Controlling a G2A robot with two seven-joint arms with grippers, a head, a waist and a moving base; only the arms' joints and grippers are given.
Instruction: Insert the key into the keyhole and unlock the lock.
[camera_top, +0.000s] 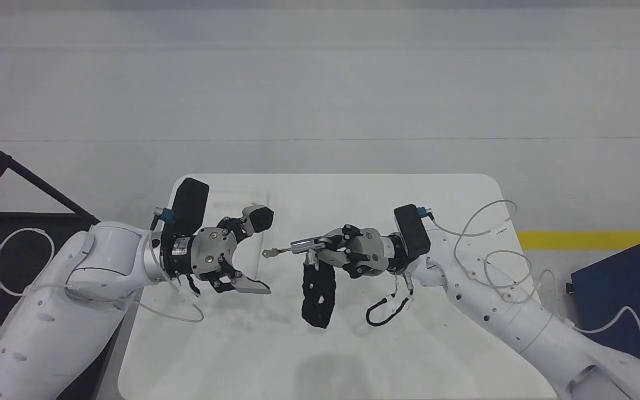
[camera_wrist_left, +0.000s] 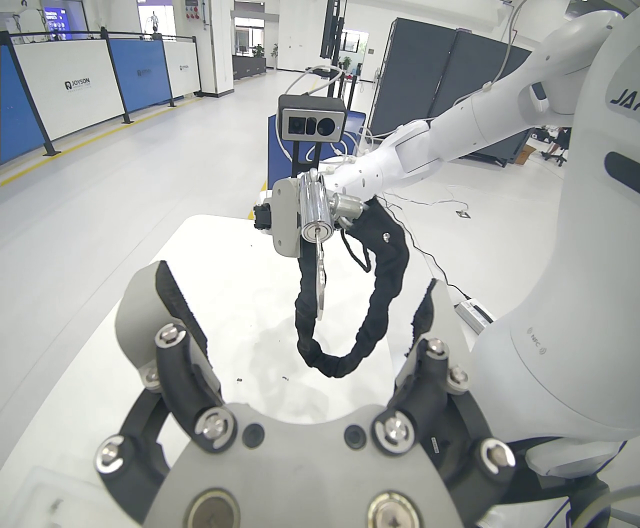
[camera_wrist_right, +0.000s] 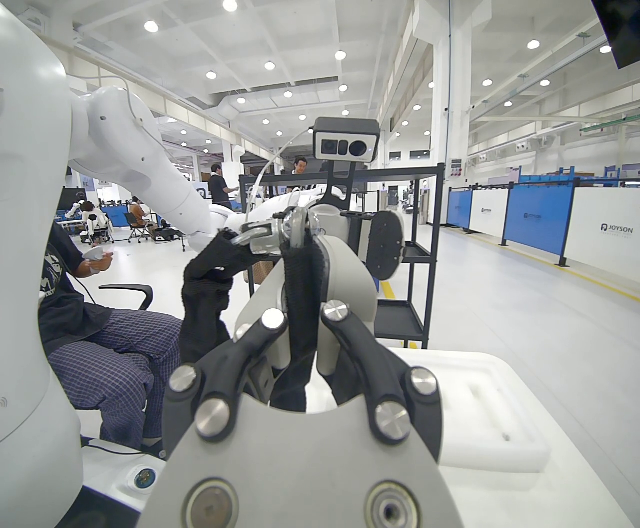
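– Between the fingers of my left gripper (camera_top: 254, 252), nothing: they're spread wide, facing the key (camera_wrist_left: 320, 280), which sits in the keyhole with its bow toward me
– And the lock (camera_wrist_left: 315, 212)?
– Clamped in my right gripper (camera_top: 340, 248) above the table (camera_top: 420, 200), its black sleeved loop (camera_wrist_left: 345, 362) dangling. Insertion looks done; I judge the turn comes next: close on the bow, then twist
– Count?
– One key, one lock, two grippers
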